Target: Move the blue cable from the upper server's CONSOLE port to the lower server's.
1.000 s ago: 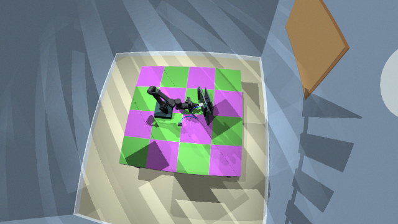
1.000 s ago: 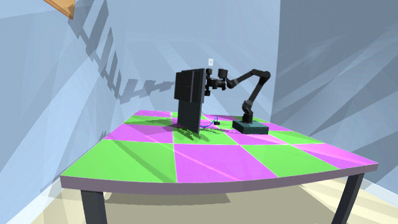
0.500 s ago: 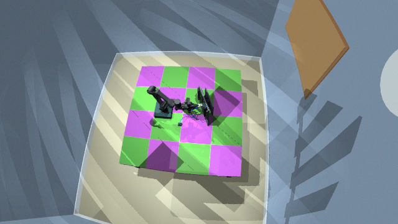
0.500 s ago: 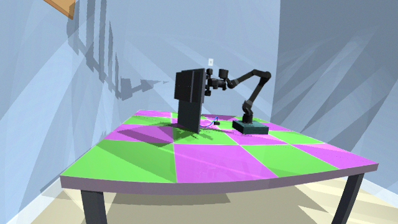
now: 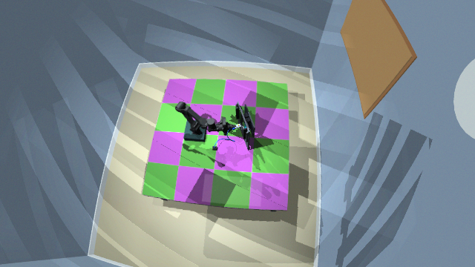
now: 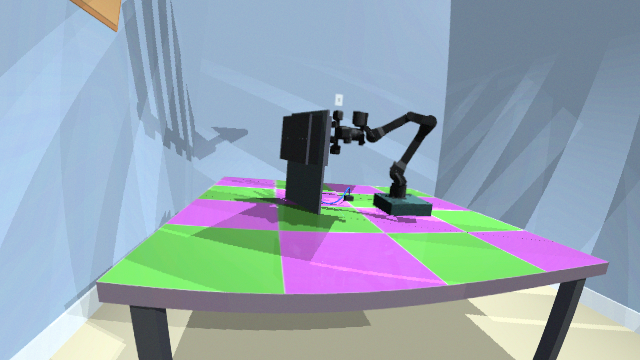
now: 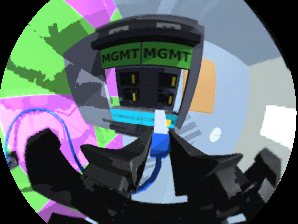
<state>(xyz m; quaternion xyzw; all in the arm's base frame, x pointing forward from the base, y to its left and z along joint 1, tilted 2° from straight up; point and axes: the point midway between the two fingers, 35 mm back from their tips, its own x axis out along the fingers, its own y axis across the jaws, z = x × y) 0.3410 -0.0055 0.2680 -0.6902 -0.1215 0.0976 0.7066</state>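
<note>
The hand is closed on the blue plug, gripping it between both fingers. The plug's pale front end points toward the dark panel, over a cyan strip below the ports; whether it is seated in any port cannot be told. Two green labels read MGMT. The blue cable loops to a small dark block on the checkered desk, near the arm's base.
</note>
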